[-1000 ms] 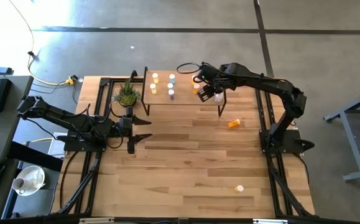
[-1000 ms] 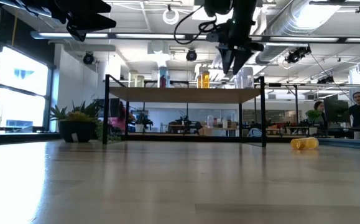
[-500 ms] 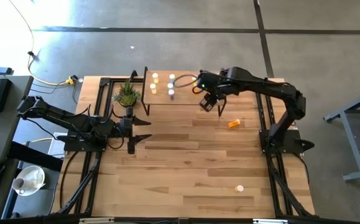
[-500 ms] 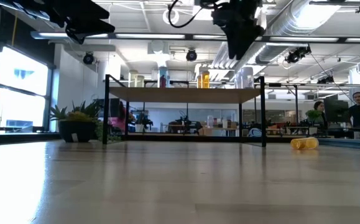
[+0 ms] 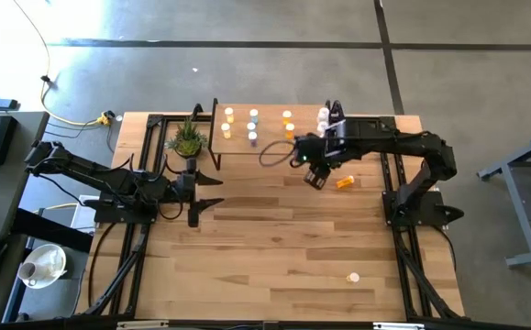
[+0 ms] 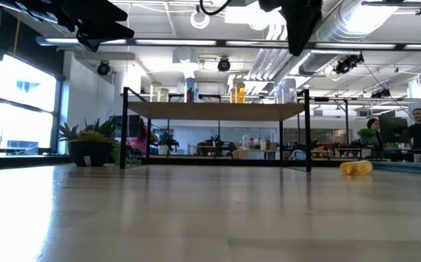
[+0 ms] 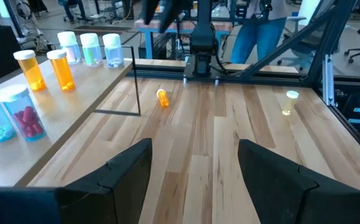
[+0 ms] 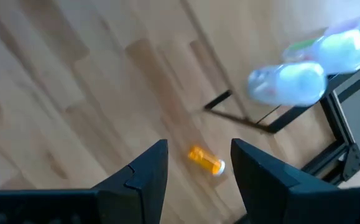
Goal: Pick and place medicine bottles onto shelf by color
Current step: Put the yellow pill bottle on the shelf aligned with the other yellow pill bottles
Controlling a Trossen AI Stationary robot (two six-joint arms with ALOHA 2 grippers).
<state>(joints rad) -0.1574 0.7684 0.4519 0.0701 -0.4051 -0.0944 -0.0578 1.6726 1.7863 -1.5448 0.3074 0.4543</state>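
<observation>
The low light-wood shelf on black legs (image 5: 265,128) holds the sorted white-capped bottles. The right gripper (image 5: 315,174), fingers open and empty, hangs near 1 orange bottle lying on its side (image 5: 345,182). The fetching step seems in hand: next it must descend and close around that bottle, while the left gripper (image 5: 212,190) waits open.

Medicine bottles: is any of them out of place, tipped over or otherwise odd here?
Yes. An orange bottle lies on its side on the table, just off the shelf; a white-capped bottle sits alone near the table's front. The rest stand upright on the shelf.
</observation>
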